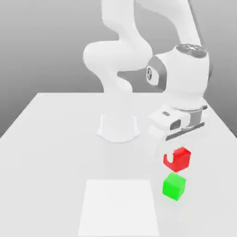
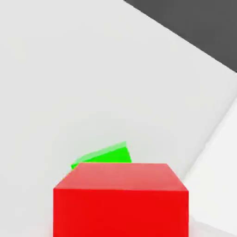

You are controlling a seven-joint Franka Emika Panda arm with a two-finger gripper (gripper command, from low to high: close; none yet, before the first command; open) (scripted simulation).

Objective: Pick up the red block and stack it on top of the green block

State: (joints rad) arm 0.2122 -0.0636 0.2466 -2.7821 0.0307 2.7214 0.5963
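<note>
Pinching the red block [image 1: 177, 159], our hand [image 1: 172, 156] hangs above the white worktop [image 1: 55, 139], with the green block [image 1: 174, 186] just below at six o'clock, apart from it. We judge the risk is misalignment: in the hand view the red block [image 2: 121, 199] covers most of the green block [image 2: 104, 156], so releasing off-centre could tip it off.
</note>
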